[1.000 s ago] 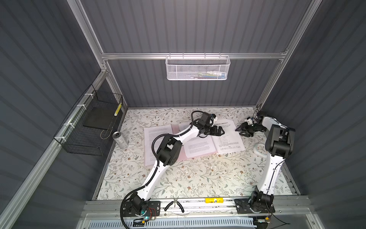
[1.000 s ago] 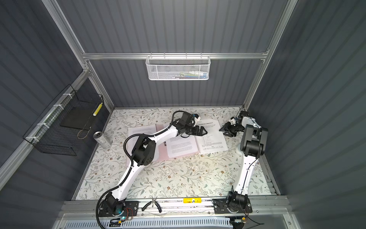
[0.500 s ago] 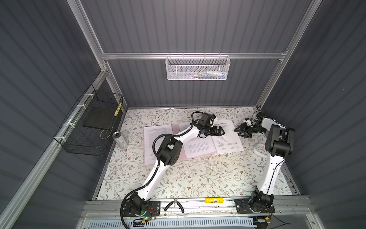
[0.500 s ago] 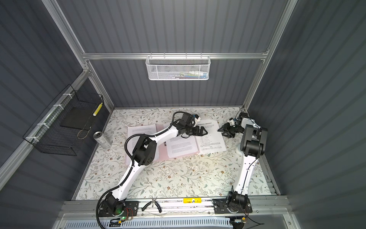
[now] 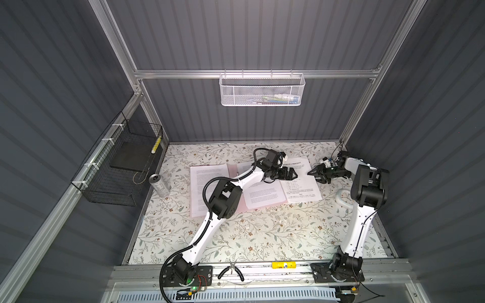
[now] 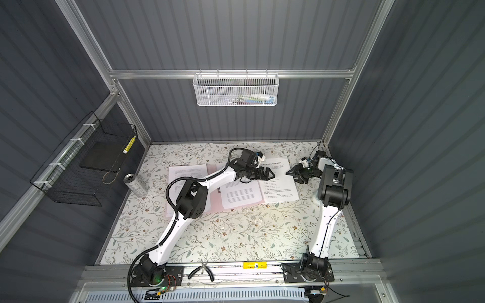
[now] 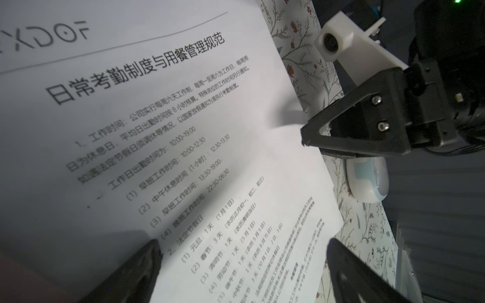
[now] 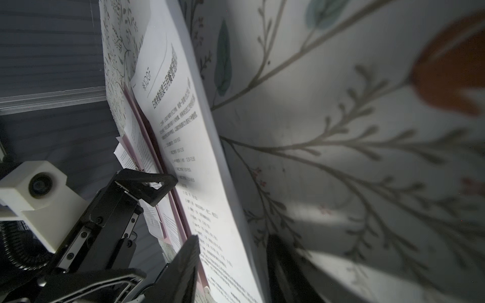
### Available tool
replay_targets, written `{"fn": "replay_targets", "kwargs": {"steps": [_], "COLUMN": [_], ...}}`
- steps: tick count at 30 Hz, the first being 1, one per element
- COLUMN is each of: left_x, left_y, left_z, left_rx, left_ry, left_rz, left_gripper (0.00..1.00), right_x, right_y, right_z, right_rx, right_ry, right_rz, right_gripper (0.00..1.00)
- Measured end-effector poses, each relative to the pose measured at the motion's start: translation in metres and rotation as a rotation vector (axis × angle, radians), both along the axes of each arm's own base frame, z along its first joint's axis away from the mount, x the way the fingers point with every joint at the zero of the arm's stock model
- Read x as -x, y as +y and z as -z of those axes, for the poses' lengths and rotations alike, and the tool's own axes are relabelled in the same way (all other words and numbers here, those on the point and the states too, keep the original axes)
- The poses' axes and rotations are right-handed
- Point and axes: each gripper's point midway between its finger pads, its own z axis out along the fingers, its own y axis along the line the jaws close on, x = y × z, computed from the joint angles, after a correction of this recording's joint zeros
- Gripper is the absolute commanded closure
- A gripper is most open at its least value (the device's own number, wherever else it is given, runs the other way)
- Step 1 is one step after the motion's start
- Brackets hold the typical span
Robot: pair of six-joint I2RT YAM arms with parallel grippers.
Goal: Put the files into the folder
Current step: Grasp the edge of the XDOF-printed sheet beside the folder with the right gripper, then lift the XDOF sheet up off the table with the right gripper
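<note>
1. A drink can (image 5: 159, 185) sits near the bench's left edge, well apart from the papers. I judge it has no part in the task.
2. The pale pink folder (image 5: 245, 207) lies open and flat toward the back of the bench, left of the middle. Its spread runs left to right and its fold runs back to front. One printed sheet (image 5: 207, 183) lies on its left part and a second printed sheet (image 5: 263, 195) on its right part. Pink shows between them and below them.
3. The left gripper (image 5: 291, 175) hangs low over the papers by the folder's right side. Its fingers are spread wide and grasp nothing.
4. The third printed sheet (image 5: 301, 187) looks like the one being worked on.
   - It lies face up, with its left margin overlapping the folder's right side and the rest on the bench toward the right edge.
   - Its long axis runs back to front, slightly skewed, with the front end swung toward the right edge.
   - Its heading points to the back edge.
5. The right gripper (image 5: 313, 176) is at that sheet's right long edge, which curls up a little there. In the right wrist view the fingers stand apart with the paper's edge between them, not clenched on it.
6. The step in hand appears to be taking up this last loose sheet by its edge.
   - The next move calls for closing on the paper alone, without catching the bench cover.
   - The sheet then needs drawing leftward over the folder and squaring with the fold.
   - Thin paper will likely sag, so the free side may need steadying.
</note>
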Motion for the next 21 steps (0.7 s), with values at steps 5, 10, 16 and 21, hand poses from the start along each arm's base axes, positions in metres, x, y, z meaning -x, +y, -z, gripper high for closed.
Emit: {"fn": "replay_targets", "kwargs": {"steps": [5, 10, 16, 21], "left_x": [-0.004, -0.005, -0.006, -0.003], "left_y": [0.001, 0.003, 0.009, 0.024], "left_z": [0.0, 0.0, -0.002, -0.01], "left_rx": [0.014, 0.025, 0.021, -0.022], "left_ry": [-0.008, -0.01, -0.014, -0.011], "left_rz": [-0.001, 0.003, 0.007, 0.002], "left_gripper": [0.01, 0.01, 0.01, 0.01], "right_x": [-0.002, -0.002, -0.001, 0.003], "right_y": [0.008, 0.01, 0.009, 0.006], "right_z": [-0.002, -0.003, -0.013, -0.047], "right_rx": [-0.015, -0.024, -0.009, 0.047], "right_ry": [-0.012, -0.006, -0.016, -0.078], "right_rz": [-0.013, -0.009, 0.001, 0.02], "right_gripper": [0.68, 0.89, 1.0, 1.0]}}
